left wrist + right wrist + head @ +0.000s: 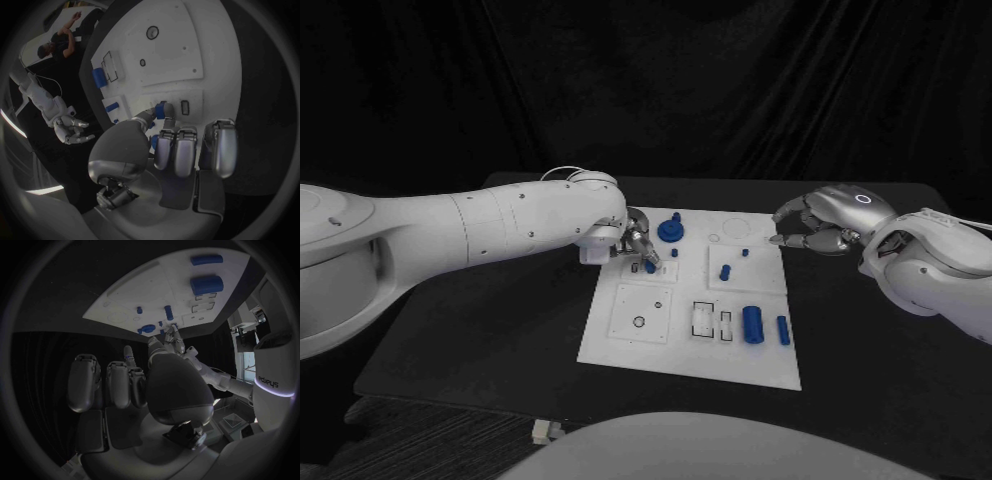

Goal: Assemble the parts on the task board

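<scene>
While the white task board [687, 345] lies in the middle of the black counter [473, 330], the blue parts are spread over it. A round blue part with a post [672, 231] stands near the board's far edge. Two small blue pegs [726, 271] stand near the centre of the board. Two blue cylinders [753, 325] lie side by side near the near right corner, beside two empty rectangular slots [714, 321].

The left hand [626, 240] is over the board's far left corner. Its fingers [149, 118] pinch a small blue part [164, 110] just above the board, next to a small rectangular slot [185, 107].

The right hand [822, 222] hovers just beyond the board's far right corner, apart from every part. Its fingers [109, 384] are curled inward and hold nothing.
</scene>
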Motion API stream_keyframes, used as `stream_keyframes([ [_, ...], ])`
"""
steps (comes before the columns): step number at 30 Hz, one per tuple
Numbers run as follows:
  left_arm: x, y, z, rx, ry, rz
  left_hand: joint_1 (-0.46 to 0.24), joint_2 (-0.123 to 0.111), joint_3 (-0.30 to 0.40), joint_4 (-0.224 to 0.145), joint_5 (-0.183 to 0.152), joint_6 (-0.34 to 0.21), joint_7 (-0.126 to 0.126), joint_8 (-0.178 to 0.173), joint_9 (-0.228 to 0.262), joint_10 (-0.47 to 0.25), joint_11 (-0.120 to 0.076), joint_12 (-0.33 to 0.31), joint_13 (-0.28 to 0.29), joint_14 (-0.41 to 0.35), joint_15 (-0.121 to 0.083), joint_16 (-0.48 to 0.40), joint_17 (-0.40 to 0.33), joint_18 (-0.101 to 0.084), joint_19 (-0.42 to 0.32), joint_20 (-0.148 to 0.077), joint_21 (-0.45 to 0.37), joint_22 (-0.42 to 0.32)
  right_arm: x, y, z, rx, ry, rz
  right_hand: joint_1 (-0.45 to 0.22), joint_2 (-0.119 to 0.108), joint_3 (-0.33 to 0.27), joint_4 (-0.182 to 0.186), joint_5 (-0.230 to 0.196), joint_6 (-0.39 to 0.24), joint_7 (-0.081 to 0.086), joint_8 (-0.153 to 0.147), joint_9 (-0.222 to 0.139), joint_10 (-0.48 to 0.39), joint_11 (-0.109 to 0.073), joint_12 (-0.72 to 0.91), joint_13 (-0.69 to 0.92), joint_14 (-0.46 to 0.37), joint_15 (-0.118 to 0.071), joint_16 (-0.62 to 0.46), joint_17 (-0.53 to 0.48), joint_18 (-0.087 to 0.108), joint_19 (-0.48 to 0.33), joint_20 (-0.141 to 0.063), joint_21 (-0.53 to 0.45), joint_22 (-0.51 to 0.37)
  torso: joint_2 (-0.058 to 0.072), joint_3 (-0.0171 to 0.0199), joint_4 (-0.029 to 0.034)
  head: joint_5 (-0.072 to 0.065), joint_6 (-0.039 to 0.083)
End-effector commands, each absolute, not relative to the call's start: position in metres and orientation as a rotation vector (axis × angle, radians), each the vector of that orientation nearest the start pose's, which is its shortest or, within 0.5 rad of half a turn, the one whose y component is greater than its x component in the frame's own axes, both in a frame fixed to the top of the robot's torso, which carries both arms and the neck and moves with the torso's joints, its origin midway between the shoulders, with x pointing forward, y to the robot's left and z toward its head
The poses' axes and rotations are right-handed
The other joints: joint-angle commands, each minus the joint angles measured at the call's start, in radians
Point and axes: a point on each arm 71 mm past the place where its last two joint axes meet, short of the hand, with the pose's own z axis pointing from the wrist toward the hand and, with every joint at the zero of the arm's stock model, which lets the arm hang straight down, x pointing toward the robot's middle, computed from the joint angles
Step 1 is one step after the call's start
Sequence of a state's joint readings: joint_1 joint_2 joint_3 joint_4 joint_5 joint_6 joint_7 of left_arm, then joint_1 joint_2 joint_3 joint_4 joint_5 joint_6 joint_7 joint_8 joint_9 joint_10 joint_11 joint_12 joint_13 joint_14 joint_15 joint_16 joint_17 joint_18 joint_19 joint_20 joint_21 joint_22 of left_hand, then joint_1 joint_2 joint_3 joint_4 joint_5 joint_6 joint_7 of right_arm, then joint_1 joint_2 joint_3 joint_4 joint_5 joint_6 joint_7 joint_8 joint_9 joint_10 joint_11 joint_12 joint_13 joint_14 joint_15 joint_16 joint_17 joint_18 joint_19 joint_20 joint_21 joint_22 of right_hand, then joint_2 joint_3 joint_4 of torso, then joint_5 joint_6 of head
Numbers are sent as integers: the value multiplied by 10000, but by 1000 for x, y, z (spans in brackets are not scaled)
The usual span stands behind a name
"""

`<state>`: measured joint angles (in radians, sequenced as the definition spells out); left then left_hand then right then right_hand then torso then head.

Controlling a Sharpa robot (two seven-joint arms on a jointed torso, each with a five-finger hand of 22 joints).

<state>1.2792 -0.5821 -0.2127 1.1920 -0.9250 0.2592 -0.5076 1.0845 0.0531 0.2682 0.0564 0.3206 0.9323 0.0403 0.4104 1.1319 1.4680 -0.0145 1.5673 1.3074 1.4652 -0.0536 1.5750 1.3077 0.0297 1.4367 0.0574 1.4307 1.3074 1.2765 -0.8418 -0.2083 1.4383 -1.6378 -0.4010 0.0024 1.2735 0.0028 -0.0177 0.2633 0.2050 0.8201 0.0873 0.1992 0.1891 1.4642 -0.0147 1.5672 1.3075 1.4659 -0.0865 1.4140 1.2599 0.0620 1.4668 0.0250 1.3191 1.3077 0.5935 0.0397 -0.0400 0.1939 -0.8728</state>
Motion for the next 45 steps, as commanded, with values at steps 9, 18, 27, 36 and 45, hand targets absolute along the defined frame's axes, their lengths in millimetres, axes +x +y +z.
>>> stream_keyframes([
  [9, 512, 185, -267, -1803, 25335, -3182, 47, -49, 204, -29, 49, 76, -33, -114, -31, 1028, -57, 35, 2634, 1056, -67, -42, 2631, 162, -13, -40, -40, 1713, 487, -221, -207, -4282, 15962, 5185, -34, 105, -37, 35, 45, 32, 50, 9, -13, 1066, 60, 36, 2633, 522, 102, -58, -13, -35, 244, 69, -45, 1846, -7, 1, -2, 16, 2],
  [18, 512, 187, -267, -1826, 25359, -3105, 26, -66, 253, -40, 43, 115, -33, -119, -39, 1028, -58, 35, 2634, 1056, -68, -42, 2631, 160, -5, -41, -36, 1719, 487, -221, -208, -4279, 15989, 5175, -36, 115, -41, 37, 55, 34, 52, 9, -18, 1066, 60, 36, 2633, 523, 102, -56, -10, -33, 241, 70, -55, 1843, -5, -1, 0, 28, 2],
  [27, 512, 186, -267, -1767, 25418, -3098, -92, -120, 364, -28, -104, 171, -25, -176, -77, 1028, -53, 35, 2634, 1056, -69, -42, 2631, 161, -6, -42, -50, 1724, 487, -221, -208, -4277, 16016, 5166, -36, 115, -41, 37, 55, 34, 52, 9, -18, 1066, 60, 36, 2633, 523, 102, -56, -10, -33, 241, 70, -55, 1843, -5, -1, 1, 30, 2],
  [36, 512, 183, -267, -1687, 25493, -3065, -1082, -317, -49, 665, -2071, 274, 157, -852, -543, 1028, 91, 35, 2634, 1056, 47, -42, 2631, 175, -40, 48, -159, 1741, 487, -221, -208, -4291, 16032, 5176, -37, 119, -47, 37, 61, 37, 53, 10, -21, 1066, 61, 36, 2633, 521, 102, -59, -17, -30, 237, 70, -70, 1838, -2, 0, 0, 26, 2],
  [45, 511, 183, -268, -1630, 25596, -2974, -1559, -469, -794, 1155, -2674, 299, 300, -1365, -947, 1028, 220, 35, 2634, 1056, 158, -42, 2631, 205, -118, 158, -299, 1725, 487, -221, -209, -4301, 16050, 5174, -38, 116, -52, 35, 64, 37, 50, 10, -23, 1066, 59, 36, 2633, 522, 102, -56, -12, -34, 242, 70, -54, 1843, -3, 1, -2, -2, 2],
])
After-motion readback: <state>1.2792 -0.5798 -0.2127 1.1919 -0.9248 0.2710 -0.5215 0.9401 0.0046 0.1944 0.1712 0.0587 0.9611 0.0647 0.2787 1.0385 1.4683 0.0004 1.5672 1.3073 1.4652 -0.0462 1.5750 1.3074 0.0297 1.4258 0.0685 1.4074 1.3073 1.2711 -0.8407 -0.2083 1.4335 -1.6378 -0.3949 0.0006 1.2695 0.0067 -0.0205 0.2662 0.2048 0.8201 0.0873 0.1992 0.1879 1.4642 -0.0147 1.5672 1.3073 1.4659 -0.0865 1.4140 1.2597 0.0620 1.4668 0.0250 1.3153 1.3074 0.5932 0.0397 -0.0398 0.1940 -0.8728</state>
